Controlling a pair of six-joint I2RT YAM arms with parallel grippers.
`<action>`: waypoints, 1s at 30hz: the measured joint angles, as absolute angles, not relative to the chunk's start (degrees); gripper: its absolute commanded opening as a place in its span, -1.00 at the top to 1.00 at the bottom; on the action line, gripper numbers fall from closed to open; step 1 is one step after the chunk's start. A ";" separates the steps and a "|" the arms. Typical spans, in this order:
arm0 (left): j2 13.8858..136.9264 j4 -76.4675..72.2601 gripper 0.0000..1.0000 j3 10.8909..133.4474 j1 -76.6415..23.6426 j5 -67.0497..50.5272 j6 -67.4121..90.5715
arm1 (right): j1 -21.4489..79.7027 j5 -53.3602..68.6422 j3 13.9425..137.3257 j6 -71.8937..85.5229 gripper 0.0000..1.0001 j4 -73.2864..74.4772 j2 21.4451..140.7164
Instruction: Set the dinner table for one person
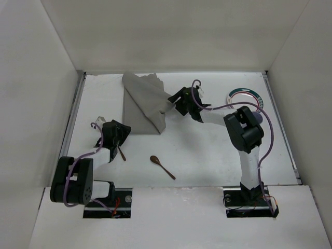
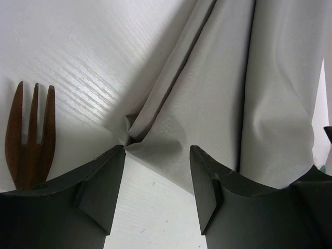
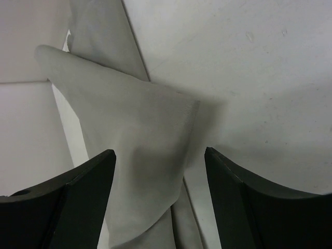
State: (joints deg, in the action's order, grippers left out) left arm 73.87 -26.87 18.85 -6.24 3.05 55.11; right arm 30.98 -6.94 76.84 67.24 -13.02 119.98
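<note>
Surface point(image 1: 207, 155): large, matte white, walled on three sides by white panels; carries every item listed. Left pincer point(image 1: 118, 133): black, jaws standing apart with nothing between them; in its wrist view bare surface shows in the gap and a bunched corner of the cloth lies just ahead of the fingertips point(image 2: 111, 171). Right pincer point(image 1: 179, 101): black, jaws wide apart, gripping nothing; in its wrist view a raised fold of cloth rises between and ahead of the fingers point(image 3: 88, 187), though contact cannot be told. Cloth point(image 1: 142, 104): grey, crumpled and folded into a rough triangle, lying between the two pincers, its far corner near the back wall, its near corner just ahead of the left pincer, its right edge beside the right pincer. Fork point(image 2: 31, 140): dark brown wood, three tines, flat on the surface just on the near side of the left pincer, tines pointing toward the back wall, handle in view. Spoon point(image 1: 162, 166): dark brown wood, lying on the surface to the right of the left pincer and well apart from it, bowl toward the cloth. Plate point(image 1: 246, 96): white with a dark green and red rim band, to the right of the right pincer, partly hidden by the right arm. Writing: no brand, label or lettering can be read on any item.
</note>
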 measured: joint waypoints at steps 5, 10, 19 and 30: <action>74.83 -28.16 0.04 18.81 -6.28 3.53 56.42 | 30.70 -6.11 78.61 70.54 -0.30 -10.98 121.32; 76.01 -29.58 0.06 18.83 -6.33 4.58 57.36 | 30.04 -5.50 80.23 71.99 0.02 -10.22 122.34; 79.61 -30.72 0.83 19.64 -7.20 7.75 58.30 | 28.86 -4.99 83.96 71.20 0.83 -9.61 124.09; 82.50 -30.48 0.96 22.15 -8.21 9.47 57.63 | 24.75 -16.08 65.73 59.37 0.87 -11.70 103.55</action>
State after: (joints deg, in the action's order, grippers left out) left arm 82.50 -30.48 22.15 -8.21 9.47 57.63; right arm 24.75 -16.08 65.73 59.37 -11.70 103.55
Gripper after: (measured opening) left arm 0.032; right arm 0.104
